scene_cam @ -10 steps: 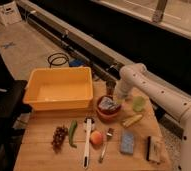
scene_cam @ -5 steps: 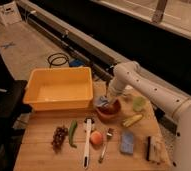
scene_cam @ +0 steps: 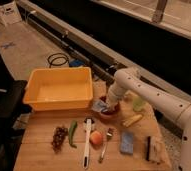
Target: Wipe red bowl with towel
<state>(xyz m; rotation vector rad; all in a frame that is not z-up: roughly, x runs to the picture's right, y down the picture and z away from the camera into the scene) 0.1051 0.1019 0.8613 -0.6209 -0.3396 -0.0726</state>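
Note:
The red bowl (scene_cam: 109,113) sits on the wooden table (scene_cam: 39,155), right of the yellow tub. My white arm reaches down from the right, and my gripper (scene_cam: 105,104) is at the bowl's middle, over its inside. A pale grey-blue towel (scene_cam: 99,105) is at the gripper and hangs over the bowl's left edge. The gripper hides part of the bowl's inside.
A large yellow tub (scene_cam: 59,88) stands at the back left. On the table lie grapes (scene_cam: 59,136), a green pepper (scene_cam: 72,133), a white spatula (scene_cam: 87,141), an orange fruit (scene_cam: 96,138), a fork (scene_cam: 105,143), a blue sponge (scene_cam: 126,142), a banana (scene_cam: 132,120), a green cup (scene_cam: 138,104) and a brush (scene_cam: 153,148).
My arm has swung left, carrying the gripper from the bowl's right side to its middle, and the towel to its left rim. The bowl and other objects have stayed put.

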